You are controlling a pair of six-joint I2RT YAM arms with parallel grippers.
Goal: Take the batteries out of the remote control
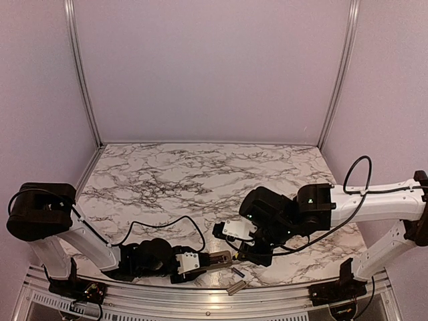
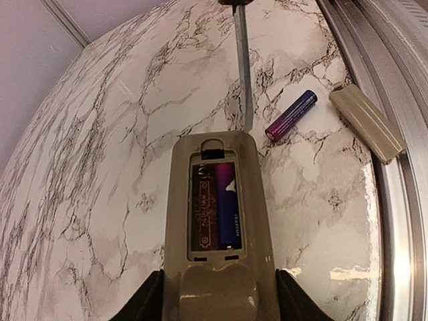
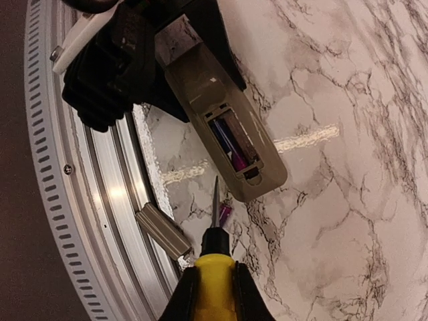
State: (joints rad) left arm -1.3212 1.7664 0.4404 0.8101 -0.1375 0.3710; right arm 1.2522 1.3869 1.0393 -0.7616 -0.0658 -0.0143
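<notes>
1. Remote control (image 2: 254, 200): held low over the near edge of the worktop (image 1: 200, 174), grey-beige back facing up, battery recess uncovered.
2. Left end effector (image 2: 219, 301): fingers pinching the remote control by its two long sides at the end nearest the wrist, jaws part-spread to the width of the handset.
3. Seated battery (image 2: 226, 207): purple and blue cell lying lengthwise in the right-hand slot of the recess. The slot beside it shows only its brown floor.
4. Loose battery (image 2: 291, 115): second cell of the same colouring, lying flat on the worktop just beyond the far right corner of the remote control, apart from it.
5. Cover piece (image 2: 366, 122): flat grey-beige strip lying near the loose battery, where the worktop meets the metal rail (image 2: 394, 221).
6. Screwdriver (image 3: 214, 267): yellow handle with a slim steel shaft. The blade tip stands just beside the far end of the remote control, and contact cannot be judged.
7. Right end effector (image 3: 212, 297): fingers pressed together on the yellow handle, shaft pointing toward the remote control.
</notes>
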